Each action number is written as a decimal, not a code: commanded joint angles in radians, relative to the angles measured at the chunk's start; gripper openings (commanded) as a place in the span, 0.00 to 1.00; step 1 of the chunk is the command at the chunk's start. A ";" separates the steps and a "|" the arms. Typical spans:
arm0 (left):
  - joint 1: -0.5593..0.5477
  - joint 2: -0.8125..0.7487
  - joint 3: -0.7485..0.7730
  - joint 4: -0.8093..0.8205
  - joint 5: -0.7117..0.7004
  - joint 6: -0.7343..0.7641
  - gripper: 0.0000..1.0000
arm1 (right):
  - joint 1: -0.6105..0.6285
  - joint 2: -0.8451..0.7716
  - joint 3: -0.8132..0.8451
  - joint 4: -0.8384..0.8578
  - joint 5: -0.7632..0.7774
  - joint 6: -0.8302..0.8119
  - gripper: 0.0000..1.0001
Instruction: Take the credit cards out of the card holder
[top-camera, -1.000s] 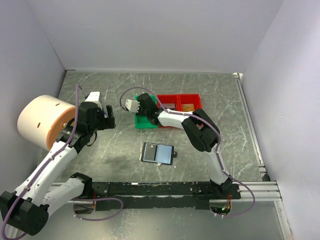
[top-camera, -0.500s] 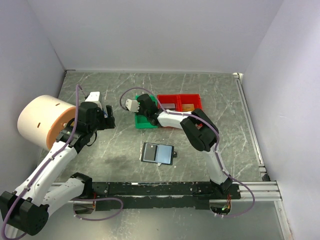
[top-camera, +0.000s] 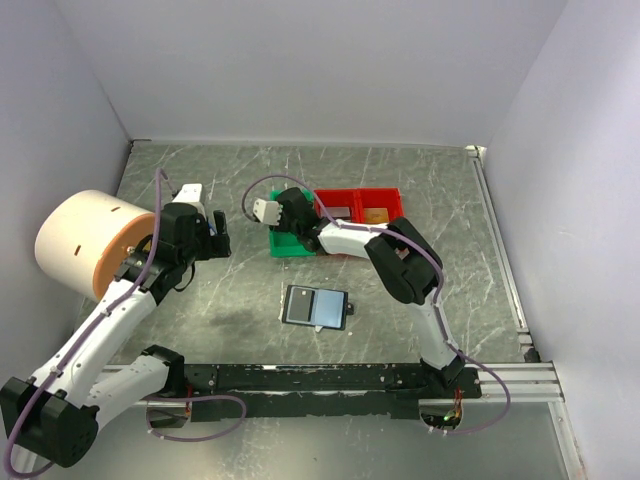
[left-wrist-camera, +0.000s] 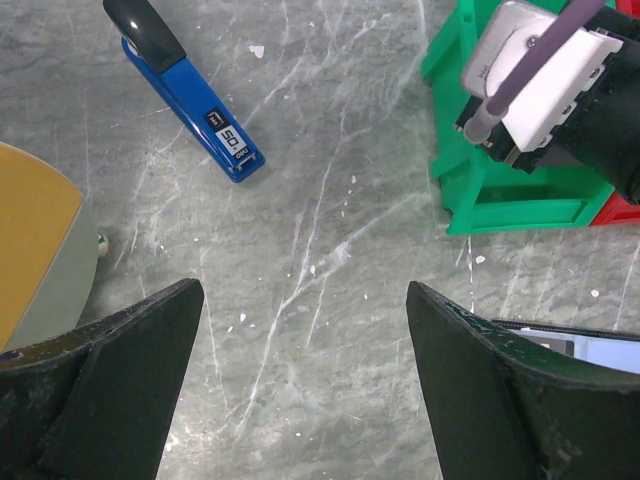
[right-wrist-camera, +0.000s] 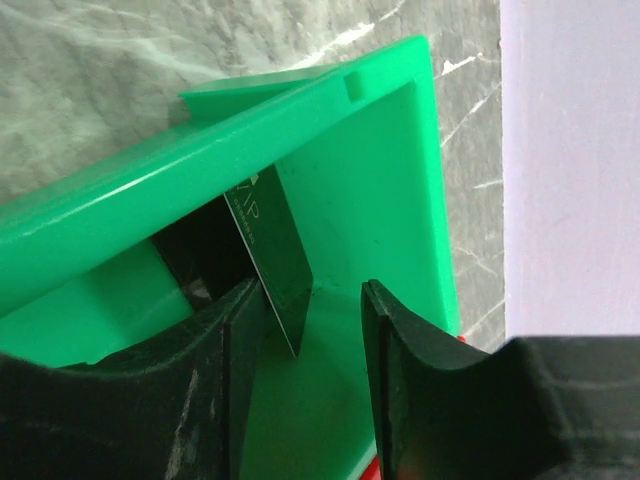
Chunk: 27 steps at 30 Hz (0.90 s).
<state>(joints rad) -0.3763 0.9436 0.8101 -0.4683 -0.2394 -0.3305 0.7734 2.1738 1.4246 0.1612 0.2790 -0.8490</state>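
**Task status.** On the bench (top-camera: 450, 230), three bins stand in a row at the far centre: a green bin (right-wrist-camera: 400, 180) on the left and two red bins (top-camera: 358, 190) to its right. The holder (top-camera: 315, 307) lies open and flat, nearer than the bins and well apart from them. A grey card (top-camera: 338, 211) lies in the left red bin and an orange card (top-camera: 378, 213) in the right one. A black card (right-wrist-camera: 265, 250) stands tilted inside the green bin. On this evidence three cards are out. Whether the holder's sleeves hold more cannot be told.

**Arm pose.** The right arm reaches far and left along the near edge of the red bins, wrist pitched down into the green bin. The right end effector (right-wrist-camera: 310, 300) is partly open. The black card leans on one finger with a gap to the other, so it is not clamped. The left arm is raised over the bench left of the bins. The left end effector (left-wrist-camera: 302, 330) points down, spread wide and empty, with a stapler (left-wrist-camera: 190, 95) beyond it.
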 joint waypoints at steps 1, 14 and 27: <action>0.008 0.002 0.014 0.010 0.009 0.013 0.94 | -0.002 -0.047 -0.018 -0.014 -0.061 0.014 0.45; 0.008 0.018 0.017 0.005 0.011 0.013 0.94 | -0.005 -0.050 -0.026 -0.009 -0.047 -0.026 0.46; 0.008 0.038 0.022 -0.004 0.009 0.014 0.94 | -0.017 -0.049 0.007 -0.084 -0.124 0.041 0.49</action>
<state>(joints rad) -0.3763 0.9703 0.8101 -0.4690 -0.2394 -0.3290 0.7620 2.1548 1.4071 0.1295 0.1967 -0.8356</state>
